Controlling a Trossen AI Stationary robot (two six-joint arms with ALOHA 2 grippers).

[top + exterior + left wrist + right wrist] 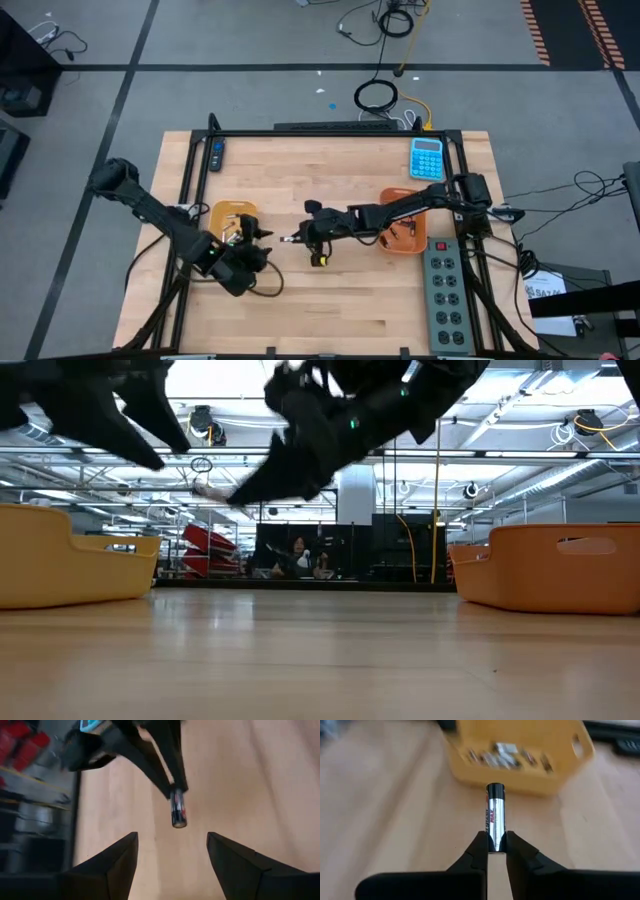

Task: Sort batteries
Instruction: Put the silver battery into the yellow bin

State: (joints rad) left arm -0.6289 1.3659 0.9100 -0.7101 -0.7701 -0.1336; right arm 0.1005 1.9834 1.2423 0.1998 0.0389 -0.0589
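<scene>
My right gripper (296,238) reaches from the right to the table's middle and is shut on a silvery battery (495,812) with dark ends. It also shows in the left wrist view as the battery (177,810). Beyond it a yellow tray (520,775) stands on the table with several batteries lying in it. My left gripper (262,238) hovers beside that yellow tray (222,212), facing the held battery. Its fingers are open around nothing (172,850). My right gripper pinches the battery's rear end (495,845) between its two fingertips. The fingers come from the table's right side, slanting down, and lie along the battery. The battery sticks out forward past the fingertips, lifted clear of the table.
An orange tray (412,248) sits right of centre under my right arm. A blue calculator (426,158) lies at the far right, a power strip (447,295) along the right edge and a remote (217,155) at the far left. Bare wood lies toward the near edge.
</scene>
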